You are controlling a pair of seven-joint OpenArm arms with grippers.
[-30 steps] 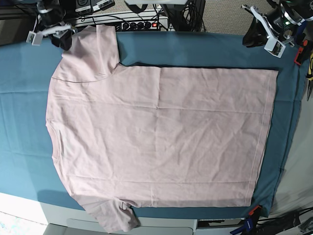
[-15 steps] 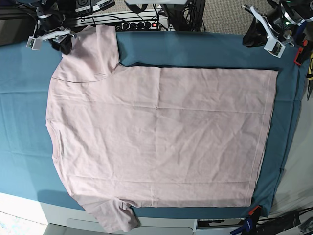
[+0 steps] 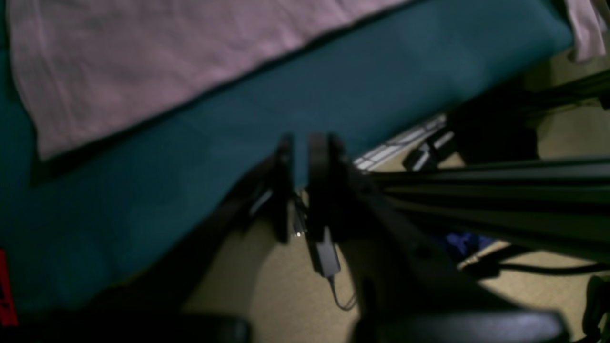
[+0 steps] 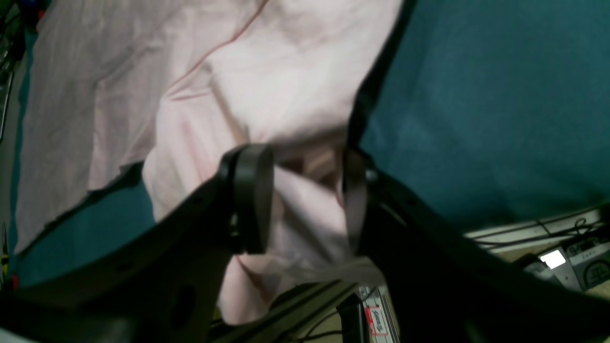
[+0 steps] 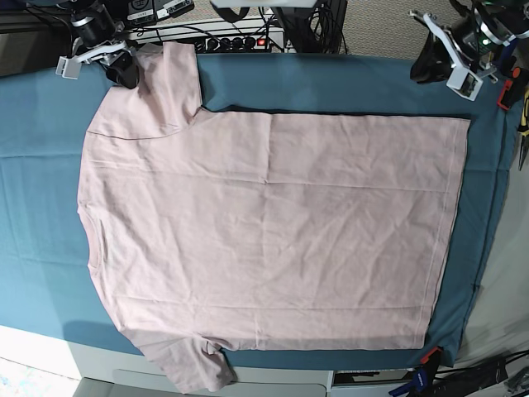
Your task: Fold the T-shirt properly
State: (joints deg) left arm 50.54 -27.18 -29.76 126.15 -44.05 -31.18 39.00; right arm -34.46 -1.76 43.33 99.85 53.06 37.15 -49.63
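The pale pink cotton T-shirt (image 5: 264,240) lies flat on the teal table cloth (image 5: 347,87). The right gripper (image 4: 298,195) straddles its far sleeve, jaws apart, not yet pinching; closing comes next. The left gripper (image 3: 298,183), nearly shut and empty, hangs beyond the shirt's far side edge, near the hem.

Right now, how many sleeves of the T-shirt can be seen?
2. One sleeve lies at the far edge of the teal cloth, beside the right gripper. The other sleeve hangs over the near edge. None seems hidden.
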